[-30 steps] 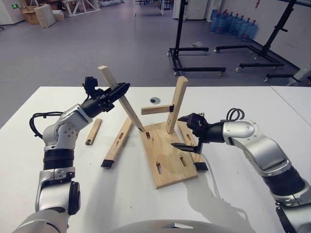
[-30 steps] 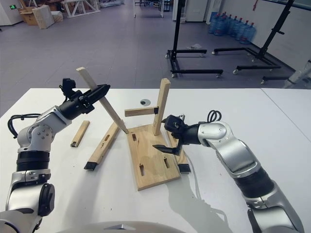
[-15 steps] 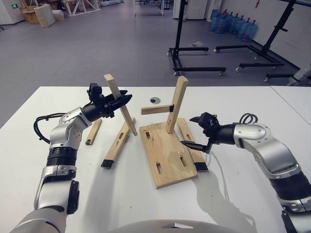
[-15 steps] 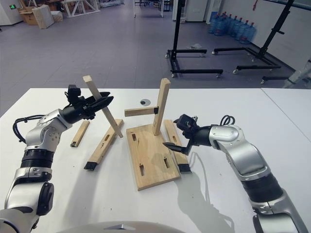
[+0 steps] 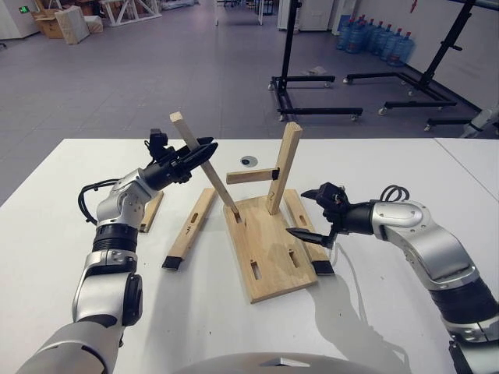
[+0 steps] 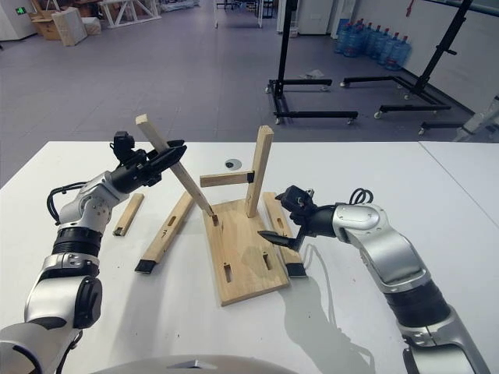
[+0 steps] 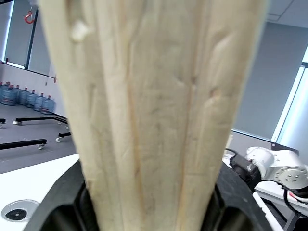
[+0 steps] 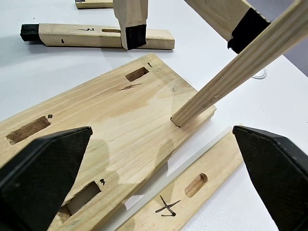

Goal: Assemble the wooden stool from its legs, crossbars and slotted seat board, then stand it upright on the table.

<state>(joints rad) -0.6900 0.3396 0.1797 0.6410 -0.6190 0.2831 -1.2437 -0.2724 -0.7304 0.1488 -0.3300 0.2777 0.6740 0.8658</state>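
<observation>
Now the left pincer is clamped around a pale wooden stool leg. The leg's lower tip hangs close above the far left-side slot of the flat slotted wooden seat board. Half a second earlier that tip was off the board, over the white counter. The leg's long axis slants, with the top end rising up and away past the pincer and the foot pointing down toward the right pincer.

That pincer gapes wide and has barely shifted. It hovers just above a second wooden leg with a black cap, which lies flat alongside the board. A pencilled cross sits beside that leg's slot. Smaller scribbles by the board's slots cannot be read.

Beyond the right pincer, an upright wooden leg stands in the board. A short wooden crossbar juts sideways from it.
</observation>
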